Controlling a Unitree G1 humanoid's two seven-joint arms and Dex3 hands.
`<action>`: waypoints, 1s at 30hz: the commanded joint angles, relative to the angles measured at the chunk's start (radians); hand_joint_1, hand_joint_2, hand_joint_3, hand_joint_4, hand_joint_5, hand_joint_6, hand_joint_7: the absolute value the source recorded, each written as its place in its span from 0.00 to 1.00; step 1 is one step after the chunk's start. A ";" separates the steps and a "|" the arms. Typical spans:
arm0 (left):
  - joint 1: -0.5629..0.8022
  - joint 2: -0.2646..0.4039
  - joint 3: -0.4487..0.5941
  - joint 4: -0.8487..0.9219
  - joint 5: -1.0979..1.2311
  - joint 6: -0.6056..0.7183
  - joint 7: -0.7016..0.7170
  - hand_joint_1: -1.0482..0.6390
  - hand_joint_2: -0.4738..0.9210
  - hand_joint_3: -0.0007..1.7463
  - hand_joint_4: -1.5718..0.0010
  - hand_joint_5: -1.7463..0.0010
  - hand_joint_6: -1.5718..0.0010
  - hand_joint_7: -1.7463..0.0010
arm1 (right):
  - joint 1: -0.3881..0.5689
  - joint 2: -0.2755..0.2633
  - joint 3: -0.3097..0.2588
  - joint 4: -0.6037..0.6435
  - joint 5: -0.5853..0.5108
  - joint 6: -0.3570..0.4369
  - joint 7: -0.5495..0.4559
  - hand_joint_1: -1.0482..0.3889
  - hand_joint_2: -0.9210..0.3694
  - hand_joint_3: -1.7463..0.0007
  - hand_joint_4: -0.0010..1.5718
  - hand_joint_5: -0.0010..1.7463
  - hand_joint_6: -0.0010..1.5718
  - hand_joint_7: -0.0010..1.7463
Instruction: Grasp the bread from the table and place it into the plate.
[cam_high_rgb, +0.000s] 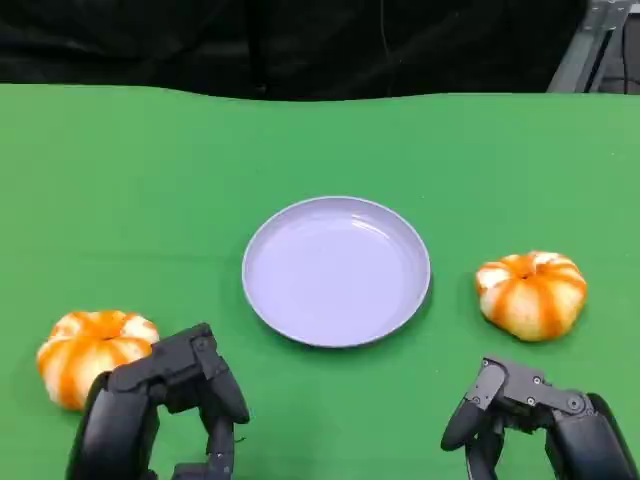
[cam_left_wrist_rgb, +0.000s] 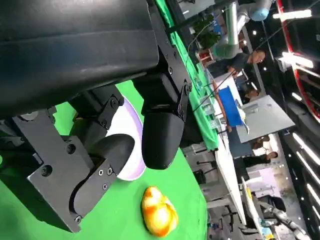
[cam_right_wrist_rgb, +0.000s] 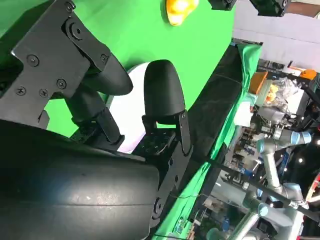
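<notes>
Facing unlabelled plate (cam_high_rgb: 336, 271), bread (cam_high_rgb: 531, 294)

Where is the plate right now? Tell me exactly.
In the head view the plate lies mid-table on the green cloth, between two orange-and-white bread pieces, one left and one right, ahead of both hands.

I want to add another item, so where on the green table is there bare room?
The far strip of green table beyond the round lavender plate is bare. So are the gaps between plate and each orange-and-white striped bread: left, right. The near edge is crowded by both robot hands.
</notes>
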 joint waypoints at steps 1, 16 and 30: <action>0.004 0.011 0.013 -0.019 0.012 0.019 0.008 0.61 0.53 0.83 0.55 0.21 0.65 0.38 | 0.016 -0.002 -0.002 -0.017 -0.008 -0.003 -0.011 0.70 0.56 0.07 0.57 1.00 0.53 0.83; -0.063 0.211 0.022 -0.201 0.681 0.396 -0.070 0.29 0.98 0.02 1.00 0.60 0.94 0.69 | 0.021 0.002 0.002 -0.031 -0.056 0.016 -0.030 0.70 0.56 0.07 0.58 1.00 0.53 0.82; -0.132 0.262 -0.018 -0.208 0.911 0.534 -0.156 0.27 0.99 0.00 1.00 0.74 0.95 0.76 | 0.006 0.001 0.002 -0.020 -0.050 0.017 -0.026 0.70 0.55 0.09 0.60 1.00 0.54 0.81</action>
